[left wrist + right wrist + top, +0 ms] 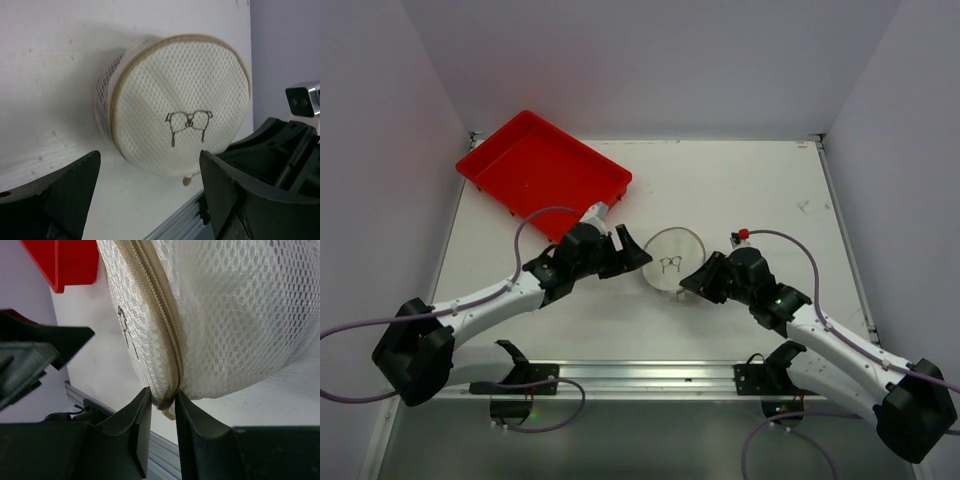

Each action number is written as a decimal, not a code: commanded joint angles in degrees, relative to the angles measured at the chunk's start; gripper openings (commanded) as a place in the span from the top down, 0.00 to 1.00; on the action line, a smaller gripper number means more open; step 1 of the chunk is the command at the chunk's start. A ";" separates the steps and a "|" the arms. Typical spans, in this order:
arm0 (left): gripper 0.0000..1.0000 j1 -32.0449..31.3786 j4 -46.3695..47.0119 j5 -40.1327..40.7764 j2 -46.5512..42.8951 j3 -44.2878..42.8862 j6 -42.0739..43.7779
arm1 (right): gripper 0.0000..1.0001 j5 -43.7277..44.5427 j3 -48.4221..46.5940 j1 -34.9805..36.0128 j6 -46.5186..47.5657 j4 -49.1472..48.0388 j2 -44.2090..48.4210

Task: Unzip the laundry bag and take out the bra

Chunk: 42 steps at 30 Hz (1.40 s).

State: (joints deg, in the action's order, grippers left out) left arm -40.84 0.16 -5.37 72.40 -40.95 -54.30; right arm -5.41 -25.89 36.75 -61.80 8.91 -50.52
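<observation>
top view: the laundry bag [673, 260] is sitting on the white table [760, 190] a little below centre, its round face turned up towards the camera. the left gripper [632, 254] is reaching in at the bag's 9 o'clock, just beside its rim. the right gripper [686, 283] is meeting the rim at about 5 o'clock. the red tray [542, 166] is lying at 10 o'clock, well apart from the bag, with one corner close to the left arm. bare tabletop is stretching from 12 round to 3 o'clock of the bag, out to the table's far and right edges.

left wrist view: the left gripper [150, 159] is standing with its fingers [70, 190] spread wide, grasping nothing, and the bag [185, 85] is filling the gap beyond them. the tan zipper band [116, 110] is running round the face's edge, the bra drawing [189, 122] is showing near the middle, and a small pull tab [186, 181] is hanging at 6 o'clock. the metal rail [175, 225] is crossing below.

right wrist view: the right gripper [162, 407] is holding its fingers [140, 415] drawn nearly together either side of the zipper's [167, 325] lower end, where the tab [168, 412] is poking into the narrow gap. whether they are actually pinching it, i cannot tell. the tray's corner [65, 262] is showing at 11 o'clock.
</observation>
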 commanded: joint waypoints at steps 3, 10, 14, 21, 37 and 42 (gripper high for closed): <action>0.17 -6.08 15.55 5.01 -4.29 11.40 -16.79 | 0.72 2.16 0.14 0.25 -0.69 0.06 -0.10; 0.21 -8.55 26.19 7.56 2.56 12.21 -19.17 | 0.69 2.33 -0.30 0.25 -0.34 0.23 -0.19; 0.25 -8.55 34.18 7.21 7.22 12.38 -19.78 | 0.68 2.42 -0.57 0.25 -0.07 0.76 0.60; 0.29 -8.55 41.40 5.63 13.82 15.27 -22.86 | 0.68 2.07 -0.74 0.25 0.10 0.94 0.77; 0.27 -8.99 40.26 3.61 16.45 12.39 -22.25 | 0.61 4.96 -2.23 0.25 2.38 4.89 2.44; 0.37 -10.05 47.99 3.96 21.02 13.26 -26.38 | 0.51 7.16 -3.55 0.25 4.40 8.57 5.08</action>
State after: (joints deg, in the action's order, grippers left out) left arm -50.13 40.47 -1.39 91.46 -27.18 -78.52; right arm -1.67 -26.33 36.75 -59.61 14.63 -47.31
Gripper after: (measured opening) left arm 0.655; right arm 0.478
